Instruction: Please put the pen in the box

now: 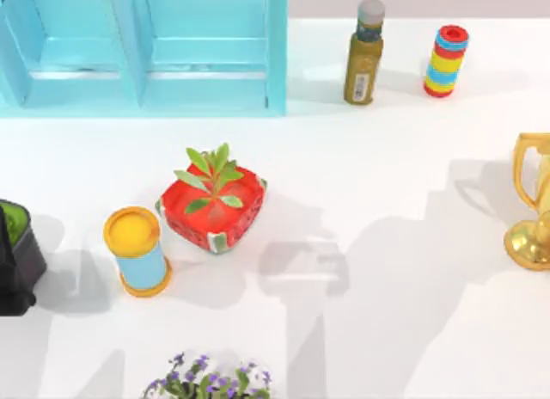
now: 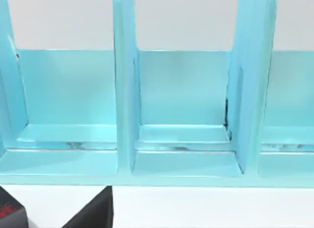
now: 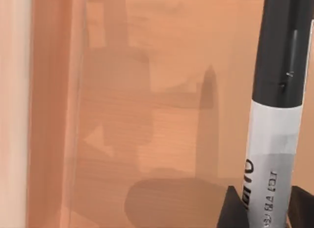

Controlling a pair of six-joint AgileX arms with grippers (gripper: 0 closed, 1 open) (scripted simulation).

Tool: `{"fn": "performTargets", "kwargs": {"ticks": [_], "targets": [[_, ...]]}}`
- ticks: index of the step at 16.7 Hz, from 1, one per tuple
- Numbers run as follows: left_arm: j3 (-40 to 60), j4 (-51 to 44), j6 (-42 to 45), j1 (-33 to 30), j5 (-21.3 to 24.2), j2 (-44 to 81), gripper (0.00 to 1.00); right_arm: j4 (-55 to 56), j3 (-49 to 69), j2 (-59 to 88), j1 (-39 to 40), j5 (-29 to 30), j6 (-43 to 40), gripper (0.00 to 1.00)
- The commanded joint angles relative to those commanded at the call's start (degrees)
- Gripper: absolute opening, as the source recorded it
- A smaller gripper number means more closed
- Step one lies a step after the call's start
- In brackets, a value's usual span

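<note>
Pen (image 3: 277, 115): black cap and grey-silver barrel with black letters, seen in the right wrist view. It stands between the two dark fingers (image 3: 230, 211) of the right gripper (image 3: 265, 213), which is clenched on the barrel.
Box (image 3: 147, 90): an orange-brown wooden surface lies behind the pen in the right wrist view, with a paler wall along one side. The shadow of the pen falls on the wood.
Left gripper: the left wrist view looks at the blue rack (image 2: 186, 115) from close by; dark shapes (image 2: 91, 213) are at the edge of this view, and I cannot tell if the fingers are released or clenched.
Blue rack (image 1: 146, 64): at the far left of the table (image 1: 369, 244), with upright dividers.
Red planter (image 1: 212, 208): near the middle of the table, a green plant grows in it.
Yellow-lidded can (image 1: 137, 251): just left of the planter, with a light blue body.
Bottle (image 1: 365, 55): at the back of the table, olive colour with a grey cap.
Striped stack (image 1: 445, 61): right of the bottle, apart from it.
Gold trophy (image 1: 533, 201): at the right edge.
Purple flowers (image 1: 210, 380): at the near edge.
</note>
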Motion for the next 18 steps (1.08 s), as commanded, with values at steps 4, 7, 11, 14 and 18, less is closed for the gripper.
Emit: {"fn": "performTargets", "kwargs": {"ticks": [4,7,11,14,18], "targets": [[0.0,0.0,0.0,0.0,0.0,0.0,1.00,0.2,-6.9,-0.2,-2.8,0.4,1.9,0.00],[0.0,0.0,0.0,0.0,0.0,0.0,1.00,-1.1,-9.9,0.3,-4.7,0.4,2.8,0.00],[0.0,0.0,0.0,0.0,0.0,0.0,1.00,-1.1,-10.1,0.3,-4.8,0.4,2.8,0.00],[0.0,0.0,0.0,0.0,0.0,0.0,1.00,-1.1,-10.1,0.3,-4.8,0.4,2.8,0.23],[0.0,0.0,0.0,0.0,0.0,0.0,1.00,-1.1,-10.1,0.3,-4.8,0.4,2.8,0.53]]}}
